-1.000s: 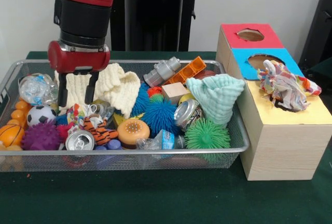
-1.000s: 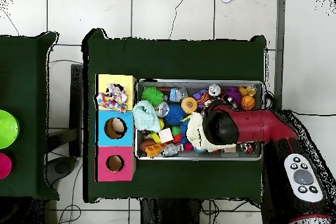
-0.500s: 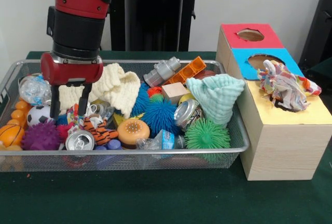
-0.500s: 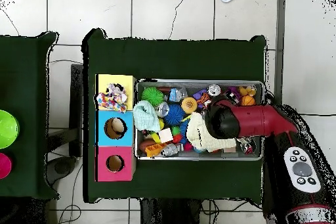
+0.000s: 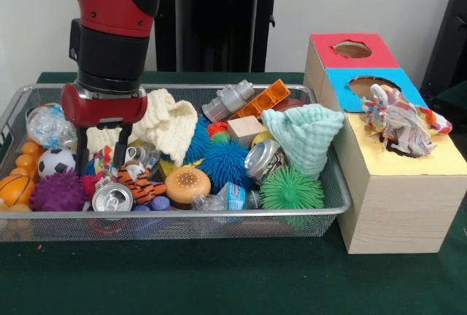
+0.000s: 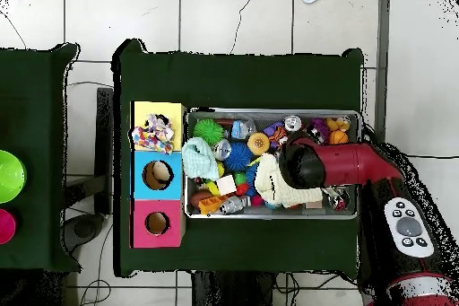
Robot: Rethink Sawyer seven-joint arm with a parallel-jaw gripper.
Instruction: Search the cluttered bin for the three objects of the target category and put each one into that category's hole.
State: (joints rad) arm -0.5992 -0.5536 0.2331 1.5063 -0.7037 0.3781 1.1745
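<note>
The wire mesh bin (image 5: 219, 216) is full of toys and cloths; it also shows in the overhead view (image 6: 269, 111). My gripper (image 5: 101, 165) is open and low in the bin's left part, its fingers either side of a small printed cloth (image 5: 106, 159) with red, blue and yellow patches. Another printed cloth (image 5: 401, 122) lies bunched over the hole in the yellow surround (image 5: 438, 158) of the wooden box (image 5: 394, 213), part hanging onto the blue surround; the overhead view shows that cloth too (image 6: 157, 132). No third printed cloth shows. In the overhead view my arm (image 6: 309, 163) hides the gripper.
A cream waffle cloth (image 5: 168, 122) lies right behind the gripper and a mint-green cloth (image 5: 303, 136) at the bin's right. A soda can (image 5: 112, 197), a tiger toy (image 5: 142, 184), a purple spiky ball (image 5: 57, 192) and a soccer ball (image 5: 56, 160) crowd around the gripper.
The gripper has come down and slightly toward the bin's front, from in front of the cream cloth to around the small printed cloth. Nothing else moved.
</note>
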